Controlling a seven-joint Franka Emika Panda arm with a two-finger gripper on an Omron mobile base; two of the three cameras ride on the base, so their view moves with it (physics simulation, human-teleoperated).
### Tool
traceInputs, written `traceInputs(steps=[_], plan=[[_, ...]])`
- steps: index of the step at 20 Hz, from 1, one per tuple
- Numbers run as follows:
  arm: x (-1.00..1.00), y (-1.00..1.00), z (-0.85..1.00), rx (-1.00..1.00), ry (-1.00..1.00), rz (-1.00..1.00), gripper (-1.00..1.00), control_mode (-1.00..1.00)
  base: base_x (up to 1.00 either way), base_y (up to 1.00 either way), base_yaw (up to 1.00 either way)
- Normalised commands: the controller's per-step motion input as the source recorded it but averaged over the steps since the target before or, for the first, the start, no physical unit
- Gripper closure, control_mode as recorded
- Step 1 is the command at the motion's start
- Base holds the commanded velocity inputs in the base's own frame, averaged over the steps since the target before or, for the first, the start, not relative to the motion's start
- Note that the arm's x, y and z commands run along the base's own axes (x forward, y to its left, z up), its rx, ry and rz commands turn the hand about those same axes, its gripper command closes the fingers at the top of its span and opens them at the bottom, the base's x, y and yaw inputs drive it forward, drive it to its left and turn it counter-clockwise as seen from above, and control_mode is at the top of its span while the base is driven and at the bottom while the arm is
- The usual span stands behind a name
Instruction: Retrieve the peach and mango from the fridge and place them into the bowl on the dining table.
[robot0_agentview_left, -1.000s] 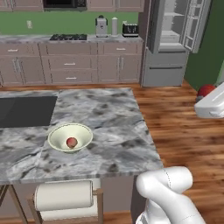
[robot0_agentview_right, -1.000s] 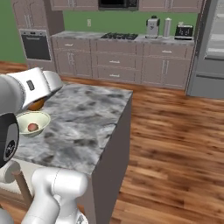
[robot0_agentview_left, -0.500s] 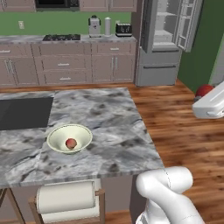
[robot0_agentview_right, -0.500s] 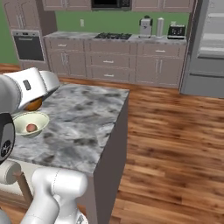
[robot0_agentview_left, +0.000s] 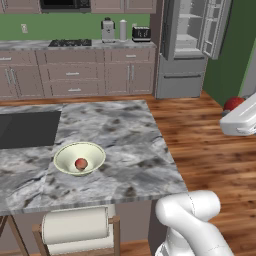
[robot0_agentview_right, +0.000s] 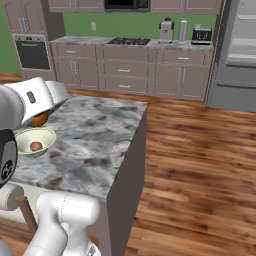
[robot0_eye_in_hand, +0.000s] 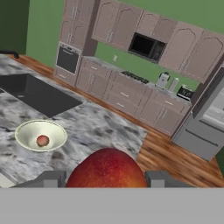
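Clamped on the mango (robot0_eye_in_hand: 107, 169) between the gripper (robot0_eye_in_hand: 105, 178) fingers, off beside the dining table (robot0_agentview_left: 130, 145). Peach (robot0_agentview_left: 80, 163), apparently, already in the bowl (robot0_agentview_left: 66, 154) there; fridge (robot0_agentview_left: 186, 47) standing open behind.

The cream bowl (robot0_agentview_left: 79, 158) sits upright near the left front of the marbled desk (robot0_agentview_left: 135, 150), holding a small reddish peach (robot0_agentview_left: 80, 163) at its middle. A red-orange mango (robot0_eye_in_hand: 107, 169) sits between the claw's fingers (robot0_eye_in_hand: 49, 179), beside the desk. The grey fridge (robot0_agentview_left: 186, 47) stands far right, its doors open.
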Motion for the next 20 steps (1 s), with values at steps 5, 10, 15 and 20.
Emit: traceInputs(steps=[5, 10, 15, 20], plan=[[0.02, 0.0, -0.1, 0.0, 0.02, 0.0, 1.0, -1.0, 0.0, 0.0, 0.0], [0.08, 0.11, -0.53, 0.0, 0.05, 0.0, 1.0, -1.0, 0.0, 0.0, 0.0], [0.28, 0.32, -0.44, 0.0, 0.18, 0.03, 1.0, -1.0, 0.0, 0.0, 0.0], [0.43, 0.46, -0.21, 0.01, 0.25, 0.05, 1.0, -1.0, 0.0, 0.0, 0.0]])
